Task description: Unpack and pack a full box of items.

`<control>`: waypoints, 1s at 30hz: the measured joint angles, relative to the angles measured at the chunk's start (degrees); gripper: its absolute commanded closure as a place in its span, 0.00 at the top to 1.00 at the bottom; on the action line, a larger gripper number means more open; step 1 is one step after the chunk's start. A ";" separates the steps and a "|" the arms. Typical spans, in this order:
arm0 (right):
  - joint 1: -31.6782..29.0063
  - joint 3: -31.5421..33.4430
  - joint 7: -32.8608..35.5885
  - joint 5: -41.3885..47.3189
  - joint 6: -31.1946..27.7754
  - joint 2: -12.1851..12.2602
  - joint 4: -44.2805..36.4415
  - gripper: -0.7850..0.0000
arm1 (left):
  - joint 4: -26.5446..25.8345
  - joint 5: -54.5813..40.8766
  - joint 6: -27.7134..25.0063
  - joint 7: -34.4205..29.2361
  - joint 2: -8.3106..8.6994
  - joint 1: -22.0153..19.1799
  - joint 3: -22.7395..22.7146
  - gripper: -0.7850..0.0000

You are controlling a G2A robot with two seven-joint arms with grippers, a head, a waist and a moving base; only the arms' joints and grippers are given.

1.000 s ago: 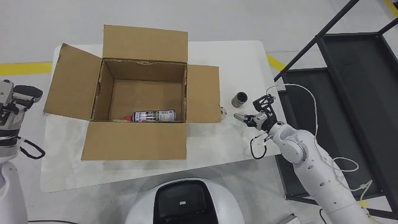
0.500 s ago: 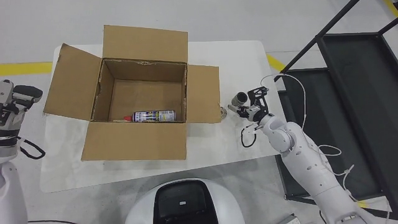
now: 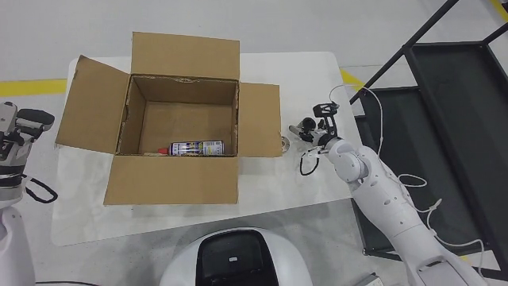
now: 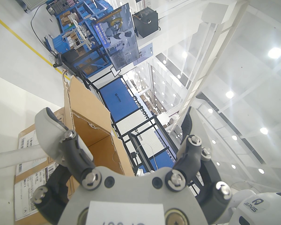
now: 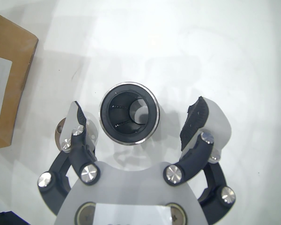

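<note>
One can [image 3: 193,148] lies in the box [image 3: 178,87]; the right gripper [image 5: 138,106], wide open and empty, straddles a sleeve [image 5: 130,115] on the tabletop [image 3: 270,199]; much seems left.

The right arm [image 3: 386,199] is white, with smooth round shells. A thin white cable [image 3: 380,119] loops along it, and a black cable [image 3: 301,164] curls by the wrist. The right gripper [image 5: 138,111] has a grey plate [image 5: 131,183], black links [image 5: 194,154], shiny silver screws [image 5: 88,174], white fingers [image 5: 221,120] with rough black pads [image 5: 196,115], and a white label [image 5: 128,214]. The left gripper [image 4: 118,120] has the same parts.
</note>
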 measured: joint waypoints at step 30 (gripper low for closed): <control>-3.86 4.74 -13.16 -8.58 -2.64 -0.11 -6.85 0.00 | 0.00 0.00 0.00 0.00 0.00 0.00 0.00 1.00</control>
